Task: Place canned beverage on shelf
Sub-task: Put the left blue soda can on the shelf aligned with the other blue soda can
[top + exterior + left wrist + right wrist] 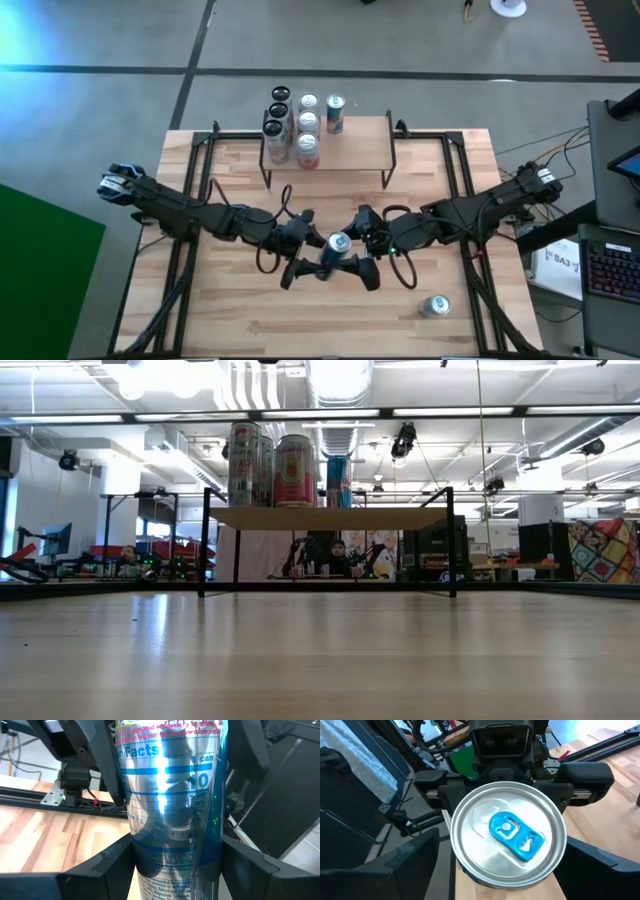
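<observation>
Over the pale wood-plank tabletop (230, 300), my left gripper (322, 268) clamps the slick, rigid blue-and-silver aluminium can (336, 246) mid-body, right gripper (352, 268) spread open beside its top, low wooden shelf (360, 150) well apart.

cans (300, 125) on shelf (355, 150) (left end)

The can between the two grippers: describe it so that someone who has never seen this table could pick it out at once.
Start at the wooden table, in front of the shelf with its cluster of cans. At mid-table the left gripper and right gripper meet around one silver-and-blue can. Unlike the shelved cans and the lone can standing near the table's front right corner, it sits between robot fingers and has a blue pull tab.
</observation>
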Controlling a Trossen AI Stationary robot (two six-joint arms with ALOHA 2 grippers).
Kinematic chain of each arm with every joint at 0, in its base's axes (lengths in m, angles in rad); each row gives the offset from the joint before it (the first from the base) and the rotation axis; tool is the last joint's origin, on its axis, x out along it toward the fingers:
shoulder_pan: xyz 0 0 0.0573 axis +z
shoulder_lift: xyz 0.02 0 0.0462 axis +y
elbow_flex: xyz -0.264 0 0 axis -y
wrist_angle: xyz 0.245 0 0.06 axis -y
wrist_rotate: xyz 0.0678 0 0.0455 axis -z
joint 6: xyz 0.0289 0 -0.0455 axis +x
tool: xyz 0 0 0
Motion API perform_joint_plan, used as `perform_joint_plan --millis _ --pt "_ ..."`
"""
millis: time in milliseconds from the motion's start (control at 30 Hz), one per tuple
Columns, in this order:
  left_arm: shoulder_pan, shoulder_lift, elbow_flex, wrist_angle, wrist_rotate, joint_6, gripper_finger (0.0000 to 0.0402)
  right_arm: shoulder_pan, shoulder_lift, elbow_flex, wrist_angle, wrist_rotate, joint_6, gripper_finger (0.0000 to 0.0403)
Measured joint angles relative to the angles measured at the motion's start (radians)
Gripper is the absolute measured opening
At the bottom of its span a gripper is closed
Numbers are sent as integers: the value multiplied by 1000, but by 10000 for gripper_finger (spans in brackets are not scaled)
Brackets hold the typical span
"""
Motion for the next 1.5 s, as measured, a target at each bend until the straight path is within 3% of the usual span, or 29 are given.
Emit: perform_joint_plan --millis 167,433,833,1100,1400,1500 --pt "12 0 0 0 25 4 238 0 -7 0 -14 35 -4 326" --pt "14 0 0 1 25 6 238 -13 -20 0 -12 4 -17 252" --pt "17 0 0 -2 27 -3 254 -14 -22 0 -34 -18 1 248" --pt "33 -8 3 -56 -77 -1 297 -23 -28 -2 -183 49 43 247" --pt "86 -32 2 -148 -81 -19 317 -129 -43 -2 -326 49 18 247" --pt "98 -59 2 -179 -129 -20 318 -197 -53 -2 -363 7 -33 247"
